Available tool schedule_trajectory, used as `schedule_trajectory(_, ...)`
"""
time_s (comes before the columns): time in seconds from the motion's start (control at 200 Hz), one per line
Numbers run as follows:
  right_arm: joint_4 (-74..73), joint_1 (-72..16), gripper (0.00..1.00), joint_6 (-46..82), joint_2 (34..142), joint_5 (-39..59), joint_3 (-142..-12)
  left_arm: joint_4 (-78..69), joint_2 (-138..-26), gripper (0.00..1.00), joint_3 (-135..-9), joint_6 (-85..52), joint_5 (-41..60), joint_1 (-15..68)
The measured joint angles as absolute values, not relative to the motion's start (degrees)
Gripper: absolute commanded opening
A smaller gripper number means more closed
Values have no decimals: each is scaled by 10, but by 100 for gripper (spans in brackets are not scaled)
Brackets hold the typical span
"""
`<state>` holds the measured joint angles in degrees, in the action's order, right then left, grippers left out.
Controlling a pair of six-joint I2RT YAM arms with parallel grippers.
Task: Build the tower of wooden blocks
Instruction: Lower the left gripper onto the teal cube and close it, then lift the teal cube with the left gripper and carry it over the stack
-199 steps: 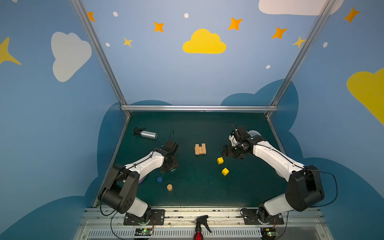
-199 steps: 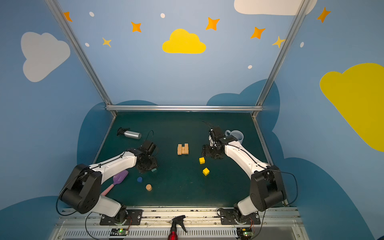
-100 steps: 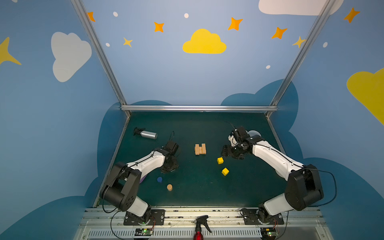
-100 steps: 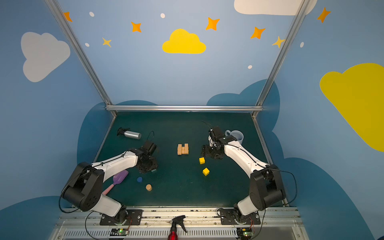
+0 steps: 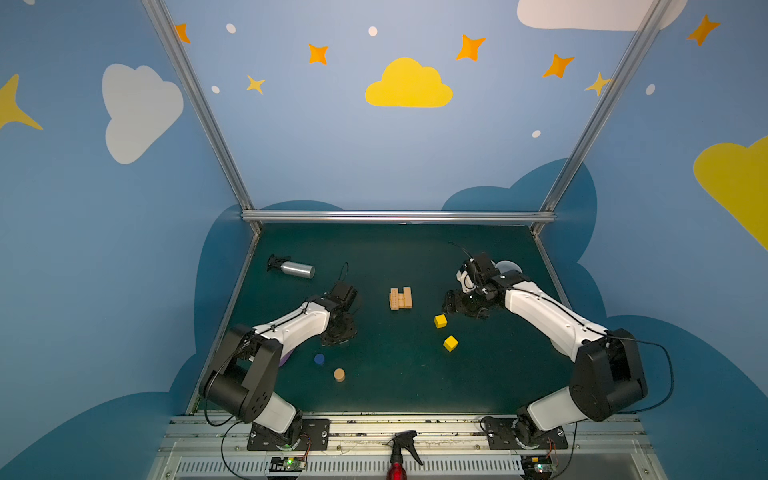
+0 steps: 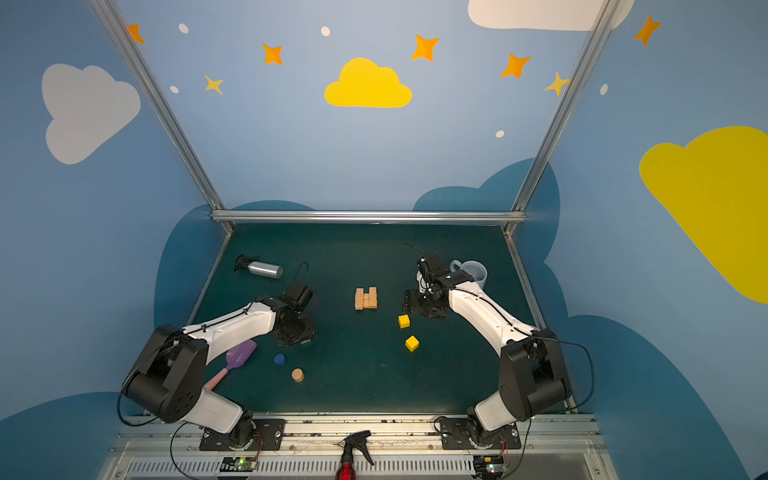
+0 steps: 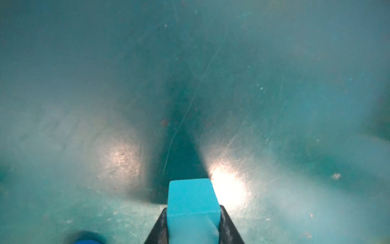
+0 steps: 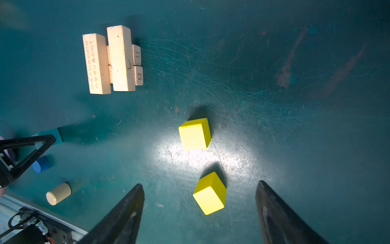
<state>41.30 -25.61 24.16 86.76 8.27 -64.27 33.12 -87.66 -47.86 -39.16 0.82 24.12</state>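
Left gripper (image 7: 193,208) pinches the teal cube (image 7: 191,196). Right gripper (image 8: 200,184) hangs wide open over a yellow cube (image 8: 210,193); it holds nothing.

From the plank stack (image 5: 401,298), I see two cubes (image 5: 440,321) (image 5: 450,343) front-right and two cylinders (image 5: 319,359) (image 5: 339,375) front-left. The bottle (image 5: 291,268) lies behind-left, the mug (image 6: 473,270) behind-right.
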Motion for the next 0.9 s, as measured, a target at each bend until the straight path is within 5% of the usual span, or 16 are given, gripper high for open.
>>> schedule_trajectory(0.265,413,-256,81,241,868,83,-643,338,-876,4,-488,-387,9,241)
schedule_trajectory(0.901,408,-256,81,240,867,93,-632,403,-863,4,-640,-344,22,262)
